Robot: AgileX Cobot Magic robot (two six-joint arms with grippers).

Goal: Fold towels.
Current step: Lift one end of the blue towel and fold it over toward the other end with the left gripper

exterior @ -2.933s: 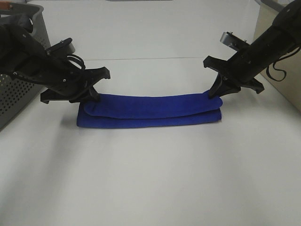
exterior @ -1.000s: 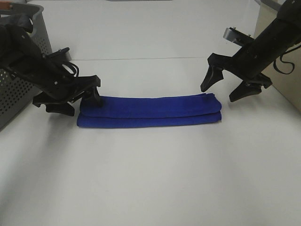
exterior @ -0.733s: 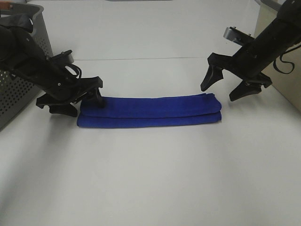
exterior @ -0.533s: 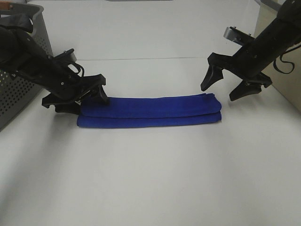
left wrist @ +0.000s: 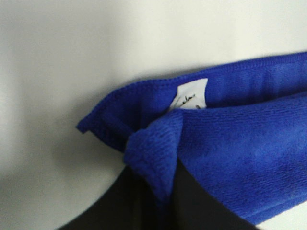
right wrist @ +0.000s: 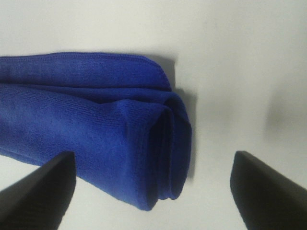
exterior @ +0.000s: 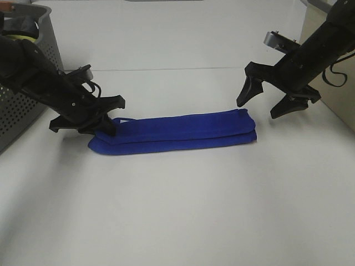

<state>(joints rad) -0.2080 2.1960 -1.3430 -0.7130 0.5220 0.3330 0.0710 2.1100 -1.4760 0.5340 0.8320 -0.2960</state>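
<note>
The royal-blue towel lies folded into a long narrow strip across the middle of the table. My left gripper is shut on its left end. In the left wrist view a blue fold is pinched between the dark fingers, and the small white tag shows just behind it. My right gripper hangs open just above and behind the towel's right end, touching nothing. The right wrist view shows the rolled end of the towel between the spread fingertips.
A grey perforated basket stands at the far left behind my left arm, with a yellow-green cloth showing at its rim. A beige box stands at the right edge, behind my right arm. White table surface lies in front of the towel.
My left gripper slid onto the towel's left end and shut on it. That end has bunched and the strip now lies slightly skewed. The right arm has not moved.
</note>
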